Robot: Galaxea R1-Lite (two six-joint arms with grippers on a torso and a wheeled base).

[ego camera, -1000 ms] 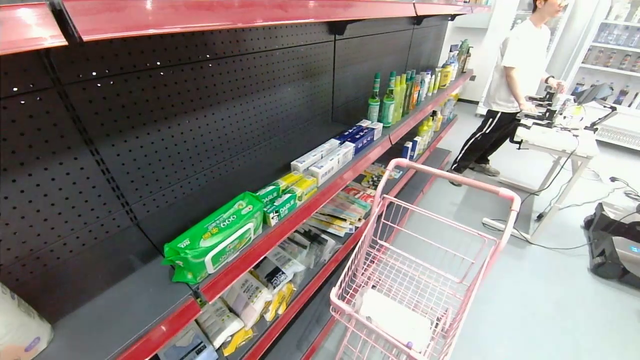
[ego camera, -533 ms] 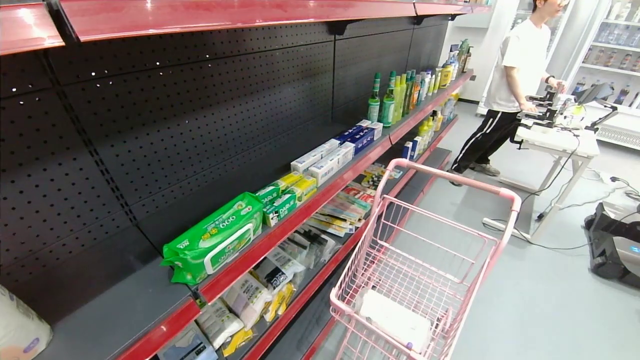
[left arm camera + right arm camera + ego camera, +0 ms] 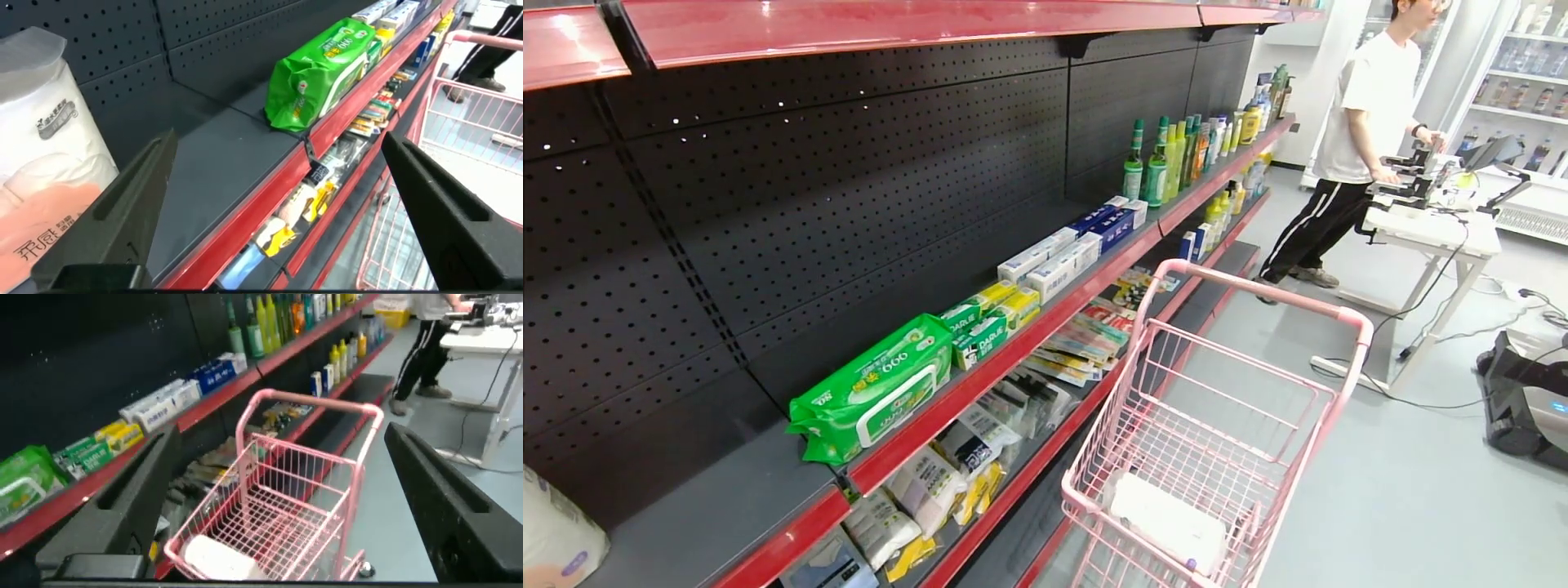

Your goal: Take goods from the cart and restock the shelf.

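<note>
Head: pink cart [image 3: 1327, 314] beside the shelf [image 3: 727, 498], white pack [image 3: 1168, 523] lying in its basket.
Left wrist: left gripper [image 3: 278, 139] over the shelf near green wipes [image 3: 319, 73], fingers [image 3: 122, 212] spread.
Right wrist: right gripper [image 3: 282, 431] above the cart, fingers [image 3: 441, 498] spread.

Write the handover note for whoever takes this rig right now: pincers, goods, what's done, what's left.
Left pincer: open, empty, held over the shelf.
Right pincer: open, empty, above the cart.
Goods: one white pack lies on the floor of the pink cart, at its near end. The shelf has a bare stretch between the green wipes pack and a white paper pack at the near end.
Done: nothing in hand; the pictures do not tell which shelf goods came from the cart.
Left: lift the white pack from the cart and set it on the shelf, probably in that bare stretch.
</note>
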